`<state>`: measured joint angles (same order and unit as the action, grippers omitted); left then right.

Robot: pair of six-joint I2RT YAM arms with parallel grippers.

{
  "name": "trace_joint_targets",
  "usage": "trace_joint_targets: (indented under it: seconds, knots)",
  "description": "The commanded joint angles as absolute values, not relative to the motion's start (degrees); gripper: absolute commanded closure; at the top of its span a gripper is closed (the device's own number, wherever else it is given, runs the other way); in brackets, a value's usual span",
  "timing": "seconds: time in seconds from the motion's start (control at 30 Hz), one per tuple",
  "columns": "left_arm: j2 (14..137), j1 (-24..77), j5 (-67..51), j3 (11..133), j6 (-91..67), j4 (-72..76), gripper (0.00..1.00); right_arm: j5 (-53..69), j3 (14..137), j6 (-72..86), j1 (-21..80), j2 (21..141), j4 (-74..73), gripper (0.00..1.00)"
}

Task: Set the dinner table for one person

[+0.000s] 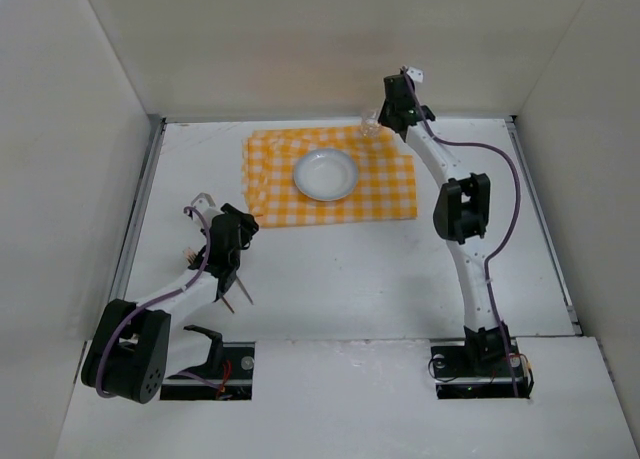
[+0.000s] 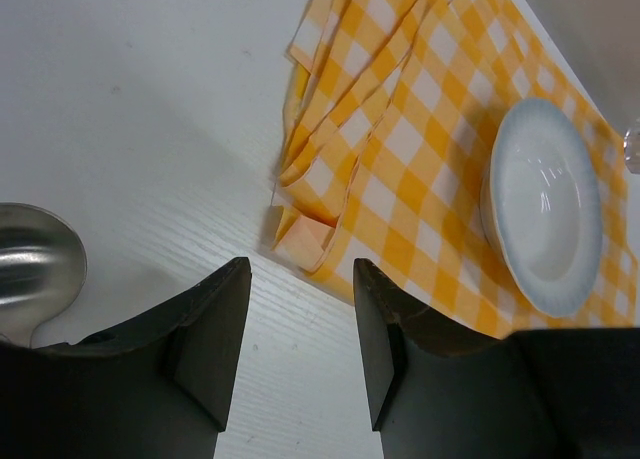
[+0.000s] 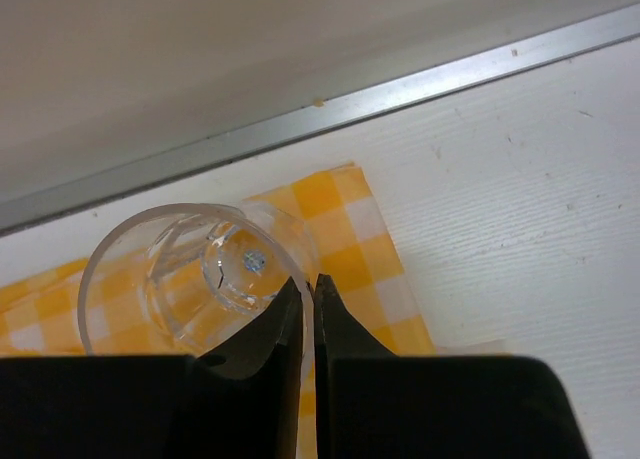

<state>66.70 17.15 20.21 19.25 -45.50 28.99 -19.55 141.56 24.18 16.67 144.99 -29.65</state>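
Note:
An orange-and-white checked cloth (image 1: 385, 194) lies on the white dinner table (image 1: 350, 279) with a white plate (image 1: 325, 174) at its middle. My right gripper (image 1: 392, 114) is over the cloth's far right corner, shut on the wall of a clear glass (image 1: 368, 127). In the right wrist view one of this gripper's (image 3: 308, 284) fingers is inside the glass (image 3: 180, 269) and the other outside. My left gripper (image 2: 300, 274) stands open and empty just short of the cloth's (image 2: 420, 159) folded near left corner. A metal spoon bowl (image 2: 30, 259) lies to its left, the plate (image 2: 545, 209) to its right.
A metal rail (image 3: 400, 94) runs along the table's far edge just behind the glass, with white walls on three sides. A thin piece of metal cutlery (image 1: 240, 297) lies by the left arm. The cloth's left edge is bunched in folds (image 2: 330, 129).

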Motion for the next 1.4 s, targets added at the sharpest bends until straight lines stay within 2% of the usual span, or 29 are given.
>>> trace_joint_targets:
  seconds: [0.0,0.23,0.43,0.7,0.93,1.03,1.1,1.17,1.2,1.23,1.33,1.37]
  knots:
    - [66.4,16.7,20.9,19.2,-45.7,31.5,0.57,-18.7,144.4,25.1,16.9,145.3,-38.4,0.97]
    - [66.7,16.8,20.9,19.3,-45.7,31.5,0.56,-18.5,143.9,25.1,16.9,146.0,-39.3,0.92]
    - [65.7,16.7,20.9,19.2,-45.7,31.3,0.53,-18.7,143.7,25.3,16.9,145.7,-39.0,0.6]
    - [65.3,16.6,21.3,19.2,-45.4,31.1,0.51,-18.0,142.8,25.5,17.0,141.7,-38.6,0.49]
    - [60.5,15.6,21.8,19.7,-43.6,27.4,0.51,-16.6,132.2,24.3,17.0,126.5,-32.7,0.33]
    - [55.6,15.0,23.2,20.8,-42.2,22.3,0.5,-15.6,121.5,23.6,17.0,114.8,-27.4,0.27]
    - [53.7,15.8,25.2,22.1,-41.5,19.0,0.5,-14.3,110.0,24.3,17.7,105.0,-21.9,0.25]
    - [52.4,17.1,27.2,23.9,-40.8,14.7,0.5,-14.4,96.9,25.0,19.6,94.6,-15.6,0.25]
    - [51.5,18.0,28.4,24.7,-40.8,12.2,0.5,-15.1,90.3,25.3,21.4,89.9,-12.5,0.29]
    - [50.9,19.0,29.3,25.6,-40.8,9.3,0.49,-15.8,83.4,25.4,23.6,85.2,-9.4,0.37]
    - [49.4,21.2,29.5,27.3,-41.7,-0.6,0.48,-19.2,63.3,28.3,29.8,72.6,-0.6,0.79]
    - [49.0,21.8,29.4,27.4,-42.3,-3.6,0.48,-19.5,57.7,29.5,31.7,69.1,1.6,0.87]
